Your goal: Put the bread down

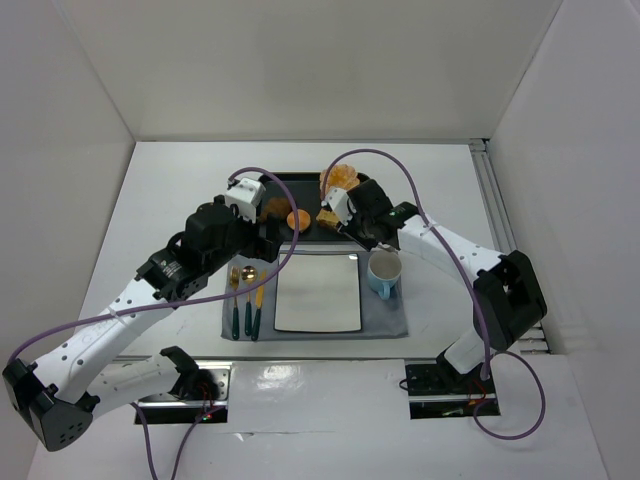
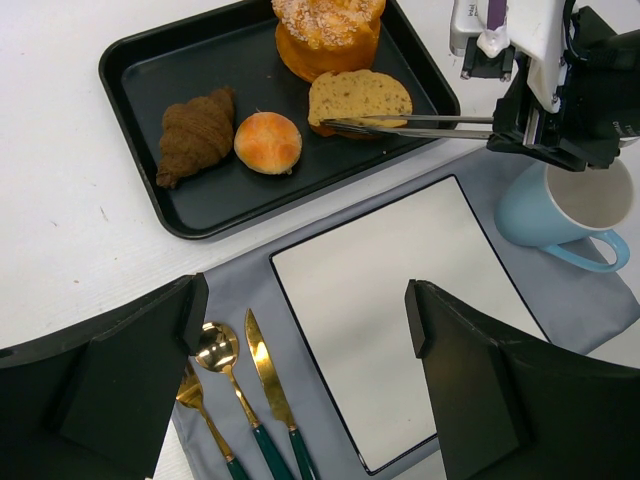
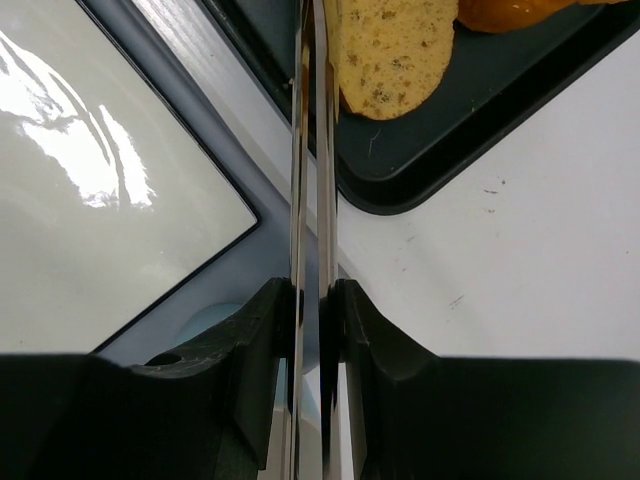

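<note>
The bread [image 2: 360, 97] is a flat tan speckled slice lying in the black tray [image 2: 150, 80], at its near right corner, also visible from above [image 1: 327, 217] and in the right wrist view [image 3: 390, 55]. My right gripper [image 3: 310, 300] is shut on metal tongs [image 3: 312, 150]. The tongs [image 2: 420, 125] reach left along the slice's near edge, their blades nearly together. I cannot tell whether they pinch the slice. My left gripper [image 2: 300, 310] hangs open and empty over the near edge of the tray.
The tray also holds a brown croissant [image 2: 195, 135], a small round bun [image 2: 267, 142] and a tall orange pastry [image 2: 328, 35]. A blue cup [image 2: 570, 205] stands right of the plate on a grey mat [image 2: 240, 280]. Gold cutlery [image 2: 230, 380] lies to the plate's left.
</note>
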Action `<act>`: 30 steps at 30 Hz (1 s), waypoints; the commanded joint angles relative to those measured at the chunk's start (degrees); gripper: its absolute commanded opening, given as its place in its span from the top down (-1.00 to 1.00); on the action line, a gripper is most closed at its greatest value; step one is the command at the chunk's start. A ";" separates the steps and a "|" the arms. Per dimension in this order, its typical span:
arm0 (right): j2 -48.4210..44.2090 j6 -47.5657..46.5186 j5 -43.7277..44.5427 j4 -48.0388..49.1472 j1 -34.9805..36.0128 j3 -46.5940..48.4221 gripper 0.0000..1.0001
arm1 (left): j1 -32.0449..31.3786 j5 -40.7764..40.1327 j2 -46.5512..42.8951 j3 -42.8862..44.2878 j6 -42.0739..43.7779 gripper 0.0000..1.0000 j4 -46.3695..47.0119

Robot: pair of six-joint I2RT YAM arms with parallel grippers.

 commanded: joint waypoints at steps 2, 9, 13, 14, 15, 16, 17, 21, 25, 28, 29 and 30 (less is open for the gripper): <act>-3.18 0.46 -1.41 -0.06 0.54 2.47 1.00 | -0.18 -0.18 -0.59 -0.07 0.90 -0.99 2.55; -5.56 0.46 -3.16 -0.59 0.54 3.61 1.00 | -0.18 -0.18 -0.59 -0.07 0.90 -0.99 2.55; -6.96 0.98 -3.17 -0.59 0.54 3.61 1.00 | -0.18 -0.18 -0.59 -0.07 0.90 -0.99 2.55; -6.96 0.99 -3.17 -0.59 0.54 3.61 1.00 | -0.18 -0.18 -0.59 -0.07 0.90 -0.99 2.55; -7.49 0.99 -3.78 -1.11 0.54 3.09 1.00 | -0.18 -0.18 -0.59 -0.07 0.90 -0.99 2.55; -8.19 0.99 -4.74 -1.12 0.54 3.09 1.00 | -0.18 -0.18 -0.59 -0.07 0.90 -0.99 2.55; -8.80 0.99 -5.62 -1.81 0.54 3.09 1.00 | -0.18 -0.18 -0.59 -0.07 0.90 -0.99 2.55; -12.67 0.46 -11.42 -3.92 0.54 3.09 1.00 | -0.18 -0.70 -0.59 -0.59 0.90 -0.99 2.55; -19.17 -1.38 -18.01 -6.56 -0.07 0.37 1.00 | -0.18 -1.84 -0.59 -0.59 0.90 -0.99 2.55; -22.24 -2.18 -21.09 -8.66 -0.07 -0.34 1.00 | -0.18 -2.54 -0.59 -0.59 1.43 -0.99 2.55; -22.78 -3.05 -22.75 -9.46 -0.07 -1.04 1.00 | -0.18 -2.55 -0.59 -0.59 1.43 -0.99 2.55; -22.78 -3.66 -23.64 -10.25 -0.07 -1.05 1.00 | 0.51 -2.55 -0.59 -0.59 1.43 -0.99 2.55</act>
